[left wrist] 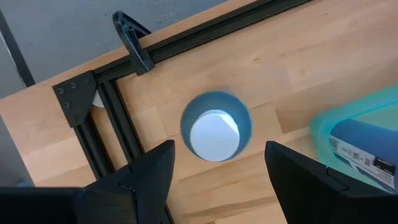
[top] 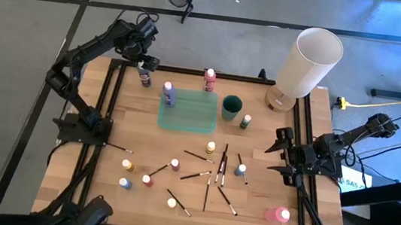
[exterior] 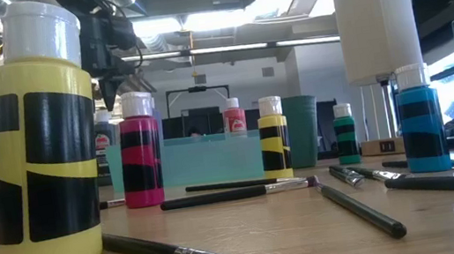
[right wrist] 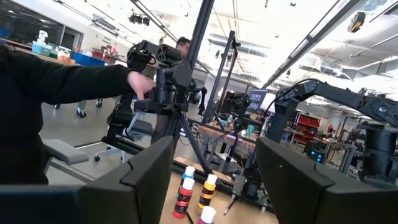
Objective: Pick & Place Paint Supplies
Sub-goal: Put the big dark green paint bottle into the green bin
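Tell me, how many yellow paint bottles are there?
3. One yellow bottle stands mid-table among the brushes; another yellow bottle stands nearer the front edge, close to the low camera; a third, orange-yellow, stands at the left beside the small blue and red bottles. More may be hidden.

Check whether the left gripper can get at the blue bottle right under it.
Probably yes: the left gripper hangs open directly over the blue bottle, fingers either side of its white cap, nothing between them.

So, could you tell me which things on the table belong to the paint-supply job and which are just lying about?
Part of the job:
- paint bottles, standing scattered across the table
- brushes, lying loose among them
- blue bottle, below the open left gripper

Just lying about:
- white cylinder
- dark green cup
- teal tray, possibly the drop-off
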